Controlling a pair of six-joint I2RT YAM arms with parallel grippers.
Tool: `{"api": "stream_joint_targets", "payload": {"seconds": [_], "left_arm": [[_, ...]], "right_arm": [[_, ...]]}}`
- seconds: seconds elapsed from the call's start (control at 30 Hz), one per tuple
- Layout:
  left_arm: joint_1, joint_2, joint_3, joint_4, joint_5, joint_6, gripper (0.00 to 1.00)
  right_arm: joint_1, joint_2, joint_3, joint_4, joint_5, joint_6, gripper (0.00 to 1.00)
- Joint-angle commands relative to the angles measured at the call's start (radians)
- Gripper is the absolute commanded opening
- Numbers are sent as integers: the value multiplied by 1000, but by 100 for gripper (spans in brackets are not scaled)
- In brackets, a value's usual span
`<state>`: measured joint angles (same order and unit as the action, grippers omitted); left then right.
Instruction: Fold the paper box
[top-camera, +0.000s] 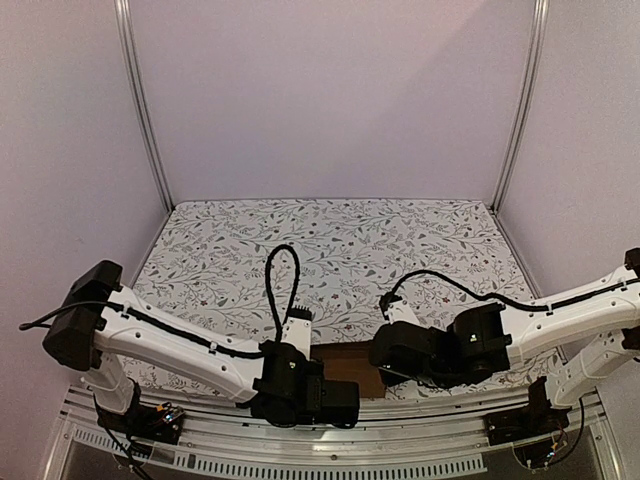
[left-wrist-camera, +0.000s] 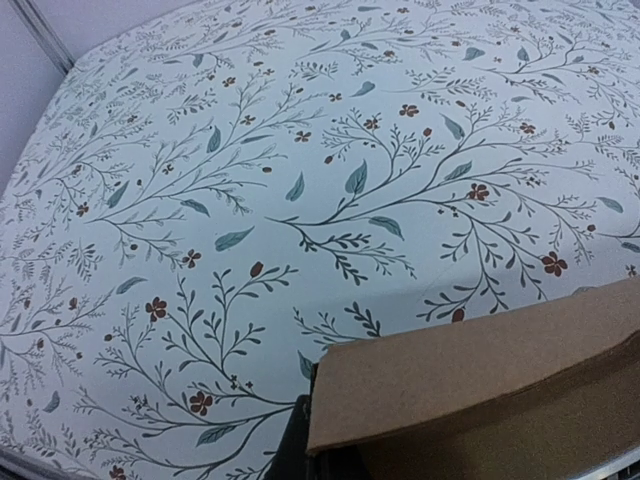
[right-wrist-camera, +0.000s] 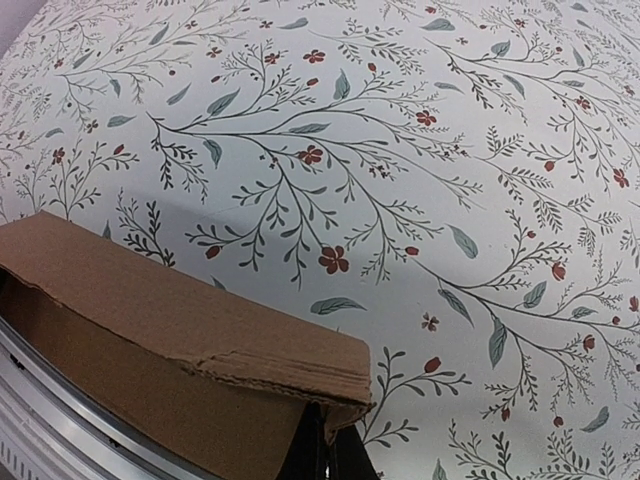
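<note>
Brown box (top-camera: 345, 365): lies lengthwise between your left fingers (left-wrist-camera: 297, 445) and right fingers (right-wrist-camera: 318, 452), one end at each.
Grip: you cannot tell.

White arm links (top-camera: 170, 340), black joints and wrist housings, looping black cables (top-camera: 282, 290) (one per arm)

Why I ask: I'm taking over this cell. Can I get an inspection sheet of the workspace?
Surface: floral cloth covering it.
Job's things: paper box, brown cardboard, at the near edge.
Clutter: nothing seen.
Grippers: left gripper and right gripper at opposite ends of the box; fingers mostly hidden, grip unclear.
Cables: black cable loop rising left of centre; second cable arcing on the right.
Surroundings: plain walls, metal frame posts.
</note>
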<state>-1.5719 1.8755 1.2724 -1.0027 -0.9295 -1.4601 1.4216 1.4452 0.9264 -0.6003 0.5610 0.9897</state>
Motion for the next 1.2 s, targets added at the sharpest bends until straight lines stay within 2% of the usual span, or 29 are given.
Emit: {"api": "stream_joint_targets", "payload": {"seconds": [0.0,0.47,0.83,0.93,1.17], "left_arm": [[-29,2,-18,28,86,-22,0],[-28,17,-5,22,83,-30,0],[21,-6,-26,29,25,-22,0],[48,-31,-48,84,26,27,0],[137,-100,-145,343,48,219,0]], "right_arm": [[-7,49,-55,11,-81,-14,0],[26,18,-141,54,-122,50,0],[5,-4,-128,157,-13,-38,0],[-7,0,-150,237,21,-92,0],[-87,46,-167,451,65,-283,0]]}}
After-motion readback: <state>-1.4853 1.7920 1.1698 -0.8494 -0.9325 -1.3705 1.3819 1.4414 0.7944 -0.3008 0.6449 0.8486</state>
